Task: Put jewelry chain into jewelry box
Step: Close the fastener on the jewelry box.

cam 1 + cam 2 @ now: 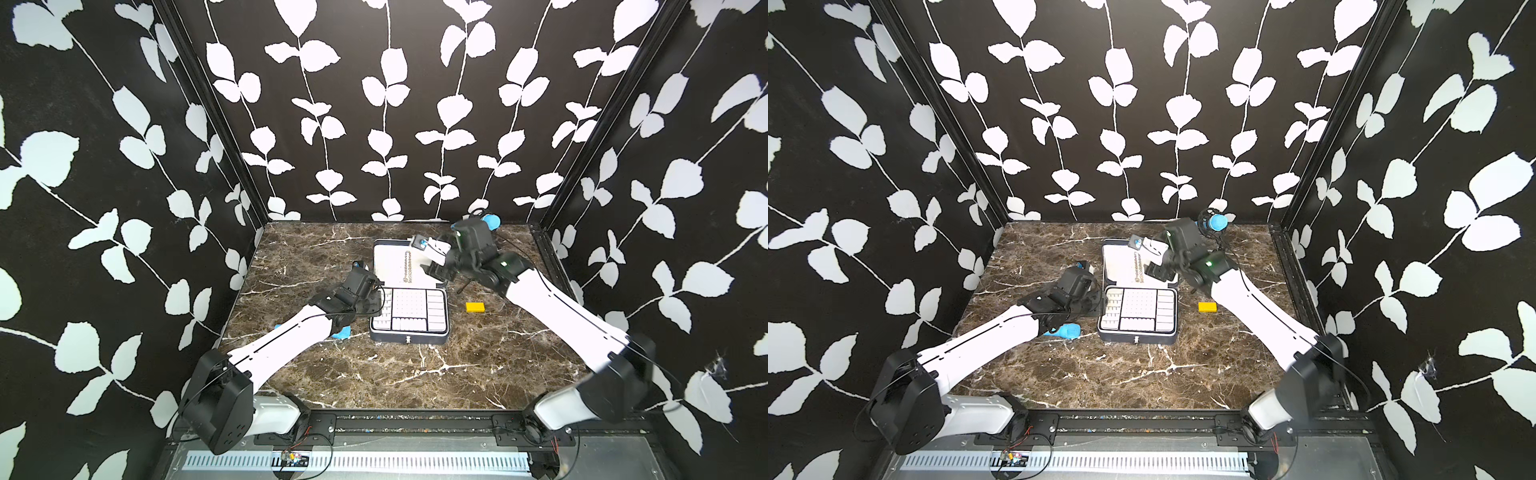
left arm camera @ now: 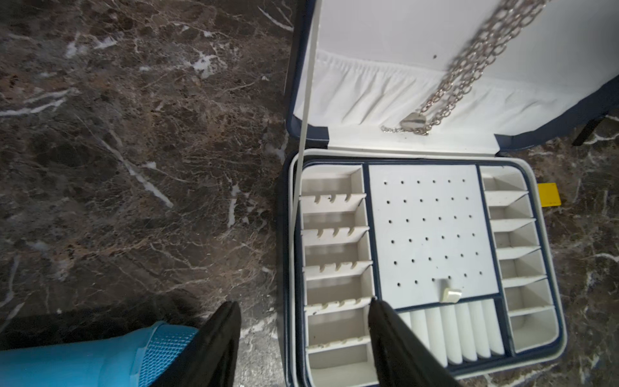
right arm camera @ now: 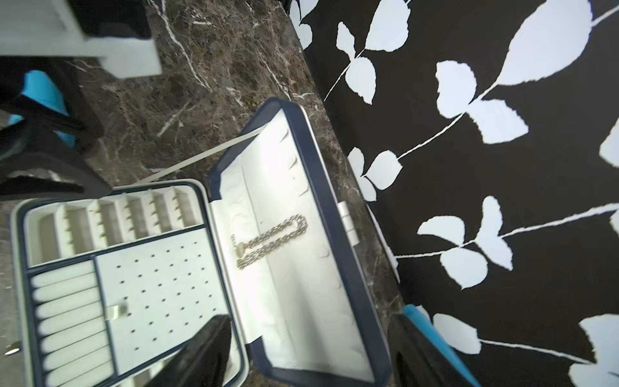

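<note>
Left gripper, right gripper: I see both part open, empty. One silvery link jewelry chain doubled on white lid lining, one rounded navy jewelry box.

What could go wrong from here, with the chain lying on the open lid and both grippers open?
1. The jewelry chain lies loose on the lid lining of the jewelry box, with one end near the hinge. Closing the lid could let it slide out or get pinched.
2. The left gripper, open, hangs over the tray's edge beside the white strap. A careless move might snag the strap or shove the box.
</note>
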`<control>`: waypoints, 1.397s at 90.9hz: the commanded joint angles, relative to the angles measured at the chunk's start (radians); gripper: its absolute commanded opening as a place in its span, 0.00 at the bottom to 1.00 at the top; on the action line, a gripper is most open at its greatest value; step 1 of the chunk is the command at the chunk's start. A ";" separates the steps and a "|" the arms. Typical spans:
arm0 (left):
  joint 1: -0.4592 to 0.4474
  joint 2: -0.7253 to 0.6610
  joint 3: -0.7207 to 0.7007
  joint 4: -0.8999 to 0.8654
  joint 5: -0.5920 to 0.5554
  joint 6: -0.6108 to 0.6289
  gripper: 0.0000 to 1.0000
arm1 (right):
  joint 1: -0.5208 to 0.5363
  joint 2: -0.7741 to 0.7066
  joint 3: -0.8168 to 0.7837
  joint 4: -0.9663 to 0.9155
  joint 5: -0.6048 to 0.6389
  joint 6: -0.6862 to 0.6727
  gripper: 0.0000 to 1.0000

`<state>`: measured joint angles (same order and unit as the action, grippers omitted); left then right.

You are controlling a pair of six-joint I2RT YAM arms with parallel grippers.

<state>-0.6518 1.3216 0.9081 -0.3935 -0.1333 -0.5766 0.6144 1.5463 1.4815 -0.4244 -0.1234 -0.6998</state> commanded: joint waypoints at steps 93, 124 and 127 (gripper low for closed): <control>0.009 -0.002 -0.113 0.057 0.034 -0.097 0.63 | -0.033 0.319 0.208 0.086 -0.070 -0.220 0.78; 0.008 0.001 -0.118 0.061 0.036 -0.098 0.63 | -0.033 0.336 0.209 0.101 -0.060 -0.224 0.72; 0.008 -0.001 -0.119 0.061 0.035 -0.099 0.63 | -0.034 0.336 0.209 0.101 -0.059 -0.224 0.70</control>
<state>-0.6479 1.3277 0.8032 -0.3428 -0.1001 -0.6666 0.5816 1.8679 1.6749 -0.3561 -0.1871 -0.9257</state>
